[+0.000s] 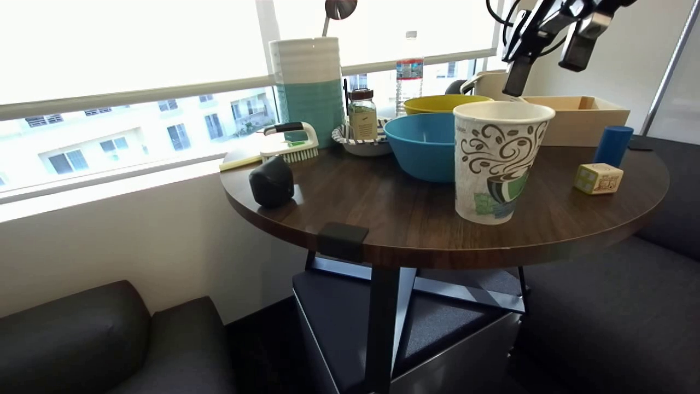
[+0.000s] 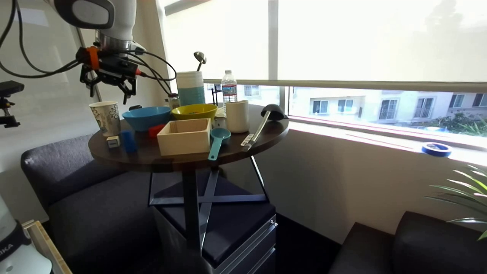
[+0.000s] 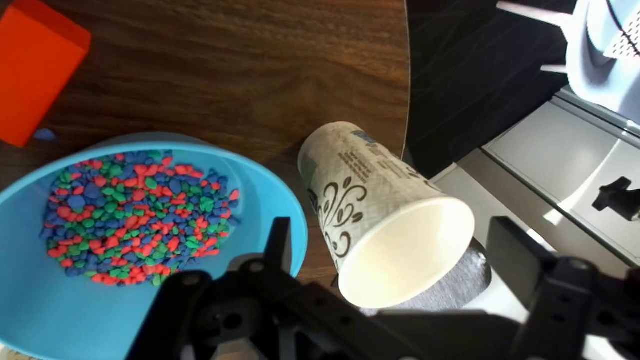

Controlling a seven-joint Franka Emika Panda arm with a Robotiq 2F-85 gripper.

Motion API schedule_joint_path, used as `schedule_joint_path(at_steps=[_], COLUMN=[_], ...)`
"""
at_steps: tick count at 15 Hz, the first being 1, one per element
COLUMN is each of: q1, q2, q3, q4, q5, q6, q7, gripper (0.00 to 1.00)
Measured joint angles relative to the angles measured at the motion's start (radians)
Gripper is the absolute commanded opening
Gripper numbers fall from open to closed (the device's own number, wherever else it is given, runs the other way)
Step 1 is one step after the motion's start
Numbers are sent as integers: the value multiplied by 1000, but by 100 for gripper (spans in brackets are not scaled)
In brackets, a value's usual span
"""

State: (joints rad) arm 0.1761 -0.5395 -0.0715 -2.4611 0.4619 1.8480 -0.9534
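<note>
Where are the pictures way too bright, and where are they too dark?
In both exterior views, the window blinds glow almost white; in an exterior view, the floor looks nearly black; in the wrist view, the hand is dark, some details lost, while the paper cup shows clearly.

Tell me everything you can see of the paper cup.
The cup looks like paper: pale, tapered, wider at the mouth, with no lid or handle. Brown swirls and beans are printed on it, green and bluish patches lower down. It stands upright on the dark wooden table, beside the blue bowl. Nothing shows inside, though its bottom is unclear. The open end effector hangs above, not touching it.
</note>
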Motion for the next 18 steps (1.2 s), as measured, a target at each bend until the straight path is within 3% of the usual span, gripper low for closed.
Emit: schedule_joint_path(at_steps=[9, 11, 18], q1=[32, 46, 56], q2=[12, 19, 48], q3=[21, 21, 18], q4=[-59, -67, -74], q5=[29, 40, 40], q6=[208, 231, 243], q7=[-80, -84, -90], gripper=[100, 73, 22])
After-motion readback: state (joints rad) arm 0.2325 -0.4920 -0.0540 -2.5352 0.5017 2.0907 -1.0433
